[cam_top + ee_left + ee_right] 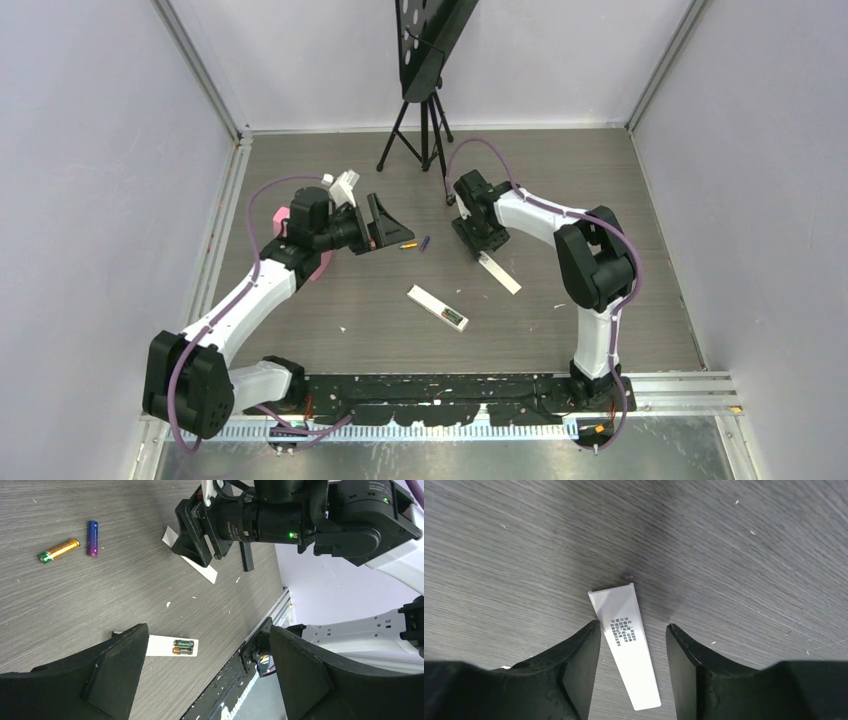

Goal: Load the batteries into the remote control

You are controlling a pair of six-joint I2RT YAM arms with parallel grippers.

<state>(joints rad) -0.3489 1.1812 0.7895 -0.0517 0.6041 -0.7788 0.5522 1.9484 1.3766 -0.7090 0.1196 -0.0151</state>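
I'm seeing the left gripper [388,225] hanging wide open and empty near the orange battery [60,550] and purple battery [92,538]. The remote control [437,307] is lying between the arms, carrying two seated batteries [183,647]. The right gripper [633,630] is straddling the white cover [626,650], jaws apart.

Left fingers [115,672] wide apart, right fingers [579,675] parted
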